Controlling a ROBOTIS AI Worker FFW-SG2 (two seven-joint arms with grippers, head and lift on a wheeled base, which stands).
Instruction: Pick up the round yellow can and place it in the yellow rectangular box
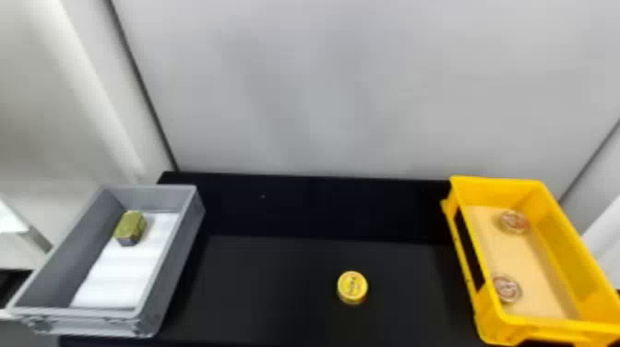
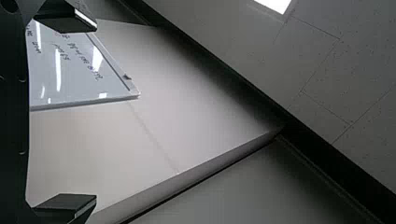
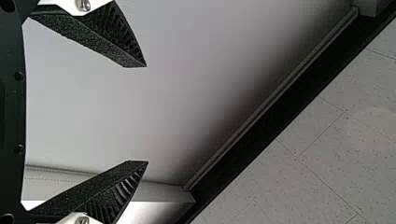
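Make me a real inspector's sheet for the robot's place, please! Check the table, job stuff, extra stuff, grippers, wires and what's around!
Surface: black table, dark and flat.
Job's things: round yellow can on the table, left of the yellow rectangular box.
Clutter: two round tins inside that box; olive-green block in the gray bin, which has a white lining.
Grippers: left gripper and right gripper both open, holding nothing.
Cables: nothing seen.
Surroundings: pale wall, whiteboard, tiled ceiling.
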